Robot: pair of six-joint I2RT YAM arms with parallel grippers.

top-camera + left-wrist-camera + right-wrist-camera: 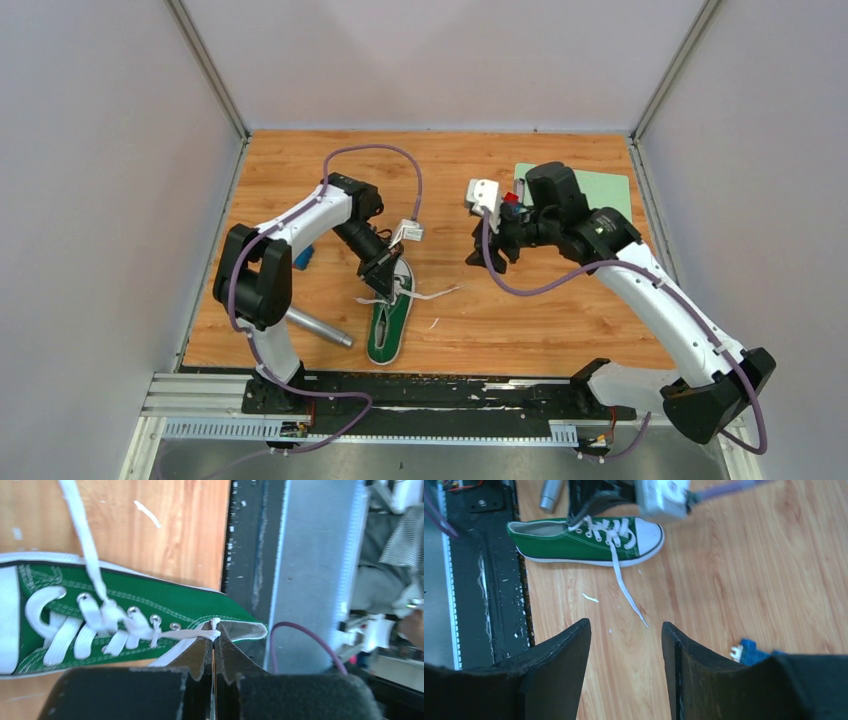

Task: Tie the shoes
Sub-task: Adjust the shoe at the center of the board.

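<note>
while taut, lace [186, 634] in left tool [214, 631]

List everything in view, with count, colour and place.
shoe: one, green with a white toe cap, on the table under the left gripper
laces: white, one end loose on the wood, one pinched near the shoe's top eyelets
tube: one, silver, lying by the left arm's base
blue item: one, left of the shoe, partly hidden
mat: one, pale green, far right corner
table: one, wood
rail: one, black, near edge
left gripper: shut on laces
right gripper: open, above bare wood, right of the shoe
</note>
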